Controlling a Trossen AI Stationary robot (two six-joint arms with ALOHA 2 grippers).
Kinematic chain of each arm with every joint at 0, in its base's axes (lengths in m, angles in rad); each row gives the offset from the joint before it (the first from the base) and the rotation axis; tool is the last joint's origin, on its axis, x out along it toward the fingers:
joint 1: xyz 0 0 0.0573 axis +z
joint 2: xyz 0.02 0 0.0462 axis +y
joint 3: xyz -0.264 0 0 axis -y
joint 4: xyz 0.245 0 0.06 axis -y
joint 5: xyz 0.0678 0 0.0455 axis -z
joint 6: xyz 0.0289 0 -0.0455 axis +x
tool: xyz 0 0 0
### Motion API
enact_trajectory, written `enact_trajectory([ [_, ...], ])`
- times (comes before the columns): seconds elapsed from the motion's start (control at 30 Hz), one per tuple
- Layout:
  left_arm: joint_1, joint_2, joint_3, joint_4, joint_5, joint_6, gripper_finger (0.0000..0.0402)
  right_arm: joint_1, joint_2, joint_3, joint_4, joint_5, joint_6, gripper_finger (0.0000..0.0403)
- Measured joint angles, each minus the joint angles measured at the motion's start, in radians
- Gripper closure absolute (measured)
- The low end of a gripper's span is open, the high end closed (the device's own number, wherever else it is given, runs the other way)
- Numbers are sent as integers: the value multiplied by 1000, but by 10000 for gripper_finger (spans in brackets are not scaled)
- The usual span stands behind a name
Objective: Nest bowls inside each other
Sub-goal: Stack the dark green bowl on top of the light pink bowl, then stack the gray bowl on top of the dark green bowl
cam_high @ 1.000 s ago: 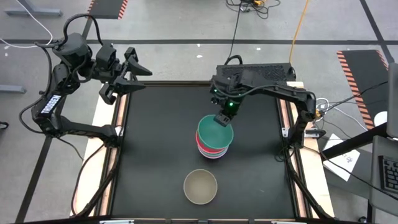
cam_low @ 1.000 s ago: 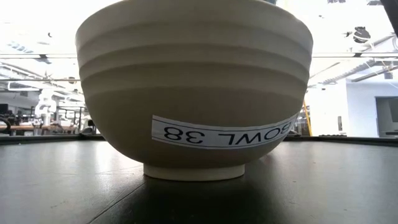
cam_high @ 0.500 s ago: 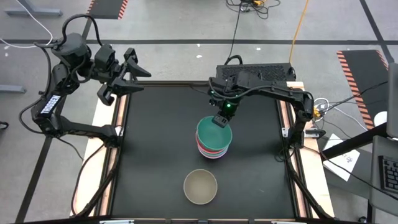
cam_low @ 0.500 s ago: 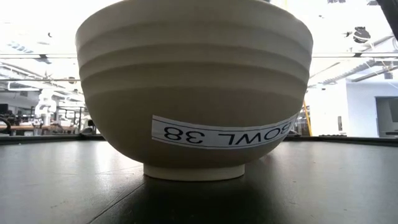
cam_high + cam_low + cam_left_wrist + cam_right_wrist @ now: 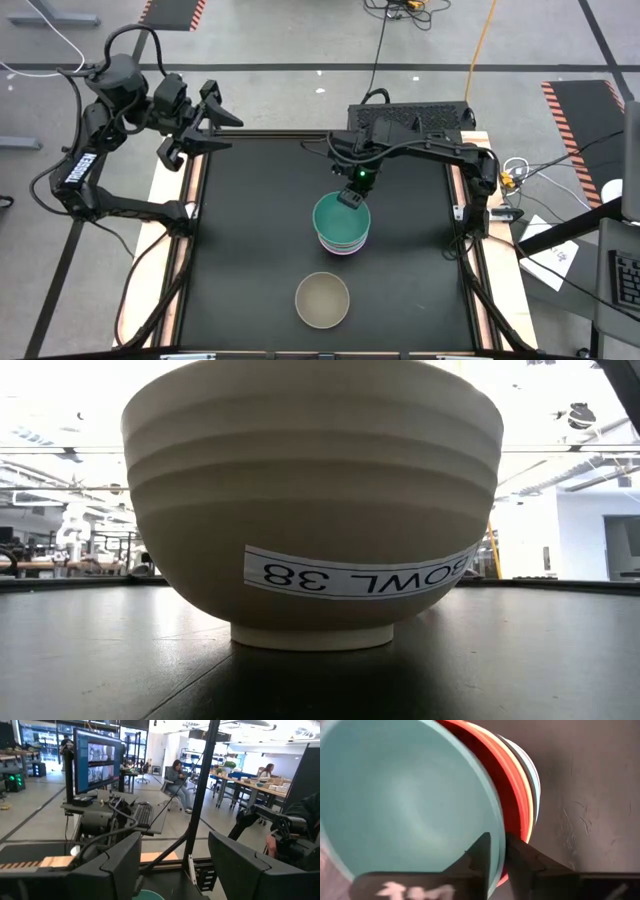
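A stack of nested bowls (image 5: 344, 241) stands at the middle of the table, with the teal bowl (image 5: 338, 218) on top. In the right wrist view, red-pink (image 5: 506, 795), peach-orange and paler rims show beneath the teal bowl (image 5: 405, 795). My right gripper (image 5: 352, 197) is shut on the teal bowl's far rim. The olive-grey bowl (image 5: 322, 300) stands alone on its foot ring (image 5: 312, 636) near the table's near edge. My left gripper (image 5: 207, 122) hangs open above the table's far left corner and touches nothing. My right gripper (image 5: 497, 839) pinches the teal bowl's rim (image 5: 495, 822) on its far side, one finger (image 5: 481, 854) inside the bowl and the other outside. The fingers come from above, pointing down. The bowl sits in the top of the stack, its rim off-centre from the red-pink rim below.
The black table top (image 5: 250, 230) shows bare on either side of the stack. The olive-grey bowl (image 5: 312, 500) fills the low view and hides the stack there. A dark box (image 5: 410, 118) sits at the far edge. People sit at desks in the room behind (image 5: 177, 775).
My right gripper has shifted slightly toward the table's left and near edges, still shut on the teal bowl's rim. The teal bowl has moved with it and now covers more of the stack's red-pink rim.
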Motion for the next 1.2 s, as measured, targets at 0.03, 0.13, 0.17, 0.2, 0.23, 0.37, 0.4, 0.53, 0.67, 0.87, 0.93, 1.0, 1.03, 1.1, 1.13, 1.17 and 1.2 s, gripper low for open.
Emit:
enact_trajectory([
  [0.03, 0, 0, 0, -5, 0, 0, 167, -1, -1, 0, 5, 0, 0, 348],
  [0.13, 0, 0, 0, -7, 0, 0, 167, -1, -2, 0, 18, -7, 3, 315],
  [0.17, 0, 0, 0, -6, 0, 0, 167, -1, -2, 0, 17, -17, 3, 304],
  [0.2, 0, 0, 0, -6, 0, 0, 167, -1, -2, 0, 18, -22, 5, 293],
  [0.23, 0, 0, 0, -6, 0, 0, 167, -1, -2, 0, 18, -23, 7, 282],
  [0.37, 0, 0, 0, -19, 0, 3, 167, -11, -16, 0, 41, -25, 14, 244],
  [0.4, 0, 0, 0, -28, 0, 8, 167, -17, -26, 0, 63, -26, 19, 235],
  [0.53, -4, 0, 0, -97, 0, 58, 167, -56, -99, 0, 193, -23, 40, 204],
  [0.67, -25, -1, -8, -157, -57, 114, 167, -100, -191, 0, 313, 19, 41, 183],
  [0.87, -39, -1, -93, -225, -197, 156, 167, -85, -361, 1, 494, 219, -112, 177],
  [0.93, -39, -2, -167, -205, -198, 156, 167, -70, -401, 1, 517, 245, -153, 177],
  [1.0, -40, 1, -251, -157, -206, 142, 167, -48, -425, 1, 519, 262, -180, 177],
  [1.03, -46, 2, -295, -123, -207, 133, 167, -36, -436, 1, 516, 271, -196, 177],
  [1.1, -65, -1, -381, -22, -209, 129, 167, -11, -451, 1, 492, 273, -238, 177],
  [1.13, -78, -6, -421, 31, -209, 134, 167, 2, -458, 1, 478, 273, -260, 177],
  [1.17, -88, -14, -458, 67, -209, 149, 167, 14, -464, -1, 461, 275, -280, 177],
  [1.2, -100, -24, -491, 96, -210, 171, 167, 24, -469, -8, 449, 284, -298, 177],
])
